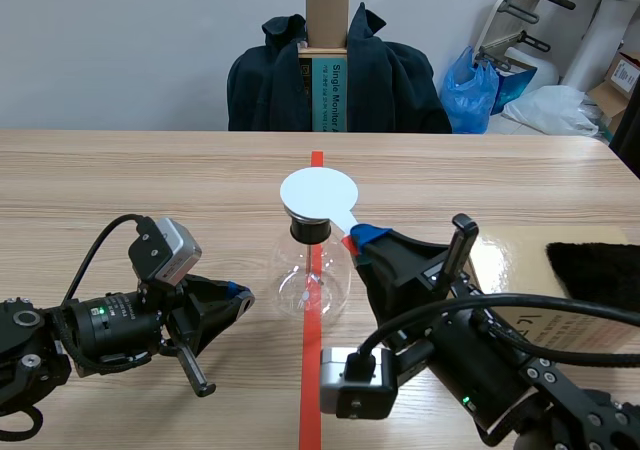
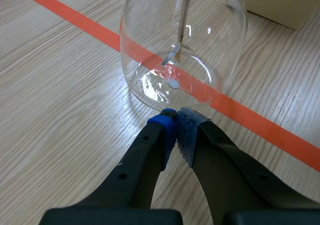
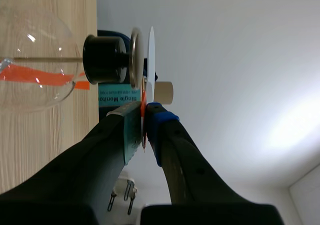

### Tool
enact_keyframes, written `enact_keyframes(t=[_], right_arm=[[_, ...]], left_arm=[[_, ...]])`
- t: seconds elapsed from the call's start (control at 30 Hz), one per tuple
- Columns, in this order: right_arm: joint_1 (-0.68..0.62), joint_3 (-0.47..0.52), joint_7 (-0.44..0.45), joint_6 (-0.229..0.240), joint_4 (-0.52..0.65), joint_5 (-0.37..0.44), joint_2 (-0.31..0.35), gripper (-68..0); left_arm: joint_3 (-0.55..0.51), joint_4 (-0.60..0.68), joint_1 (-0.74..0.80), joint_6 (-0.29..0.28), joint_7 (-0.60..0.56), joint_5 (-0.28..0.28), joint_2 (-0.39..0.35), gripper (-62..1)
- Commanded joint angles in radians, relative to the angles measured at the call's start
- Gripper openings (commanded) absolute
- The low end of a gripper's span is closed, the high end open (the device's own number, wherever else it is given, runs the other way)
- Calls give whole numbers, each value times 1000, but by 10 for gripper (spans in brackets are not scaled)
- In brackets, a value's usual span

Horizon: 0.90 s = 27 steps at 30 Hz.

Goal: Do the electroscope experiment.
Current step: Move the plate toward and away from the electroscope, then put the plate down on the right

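The electroscope is a clear glass flask (image 1: 311,275) with a black stopper (image 1: 309,230), standing on the orange tape line mid-table. A white round disc (image 1: 318,192) with a short handle lies over its top. My right gripper (image 1: 362,237) is shut on that handle. The right wrist view shows the white disc (image 3: 151,60) just above the metal cap plate (image 3: 135,60) above the stopper (image 3: 102,59), with my right gripper (image 3: 144,117) pinching its red-edged handle. My left gripper (image 2: 175,116) is shut on nothing, its tips at the base of the flask (image 2: 150,30). Foil leaves (image 2: 172,55) hang inside.
A black cloth (image 1: 600,270) lies on a tan board (image 1: 510,260) at the right. Behind the far table edge stand a chair draped with a dark jacket (image 1: 335,75) and a blue bag (image 1: 475,90). The orange tape line (image 1: 312,390) runs down the middle.
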Motion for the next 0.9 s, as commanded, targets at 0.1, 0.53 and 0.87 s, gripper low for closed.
enact_keyframes(t=[0.1,0.53,0.87], right_arm=[[14,8,-80,-11,19,3,3,-669],[15,8,-293,-13,20,21,2,-669],[-19,80,-293,-49,175,211,9,-669]], left_arm=[[-7,18,-5,2,-14,-18,-14,-578],[-27,206,152,11,-21,-92,-130,-578],[-179,561,451,105,-3,-127,-259,-577]])
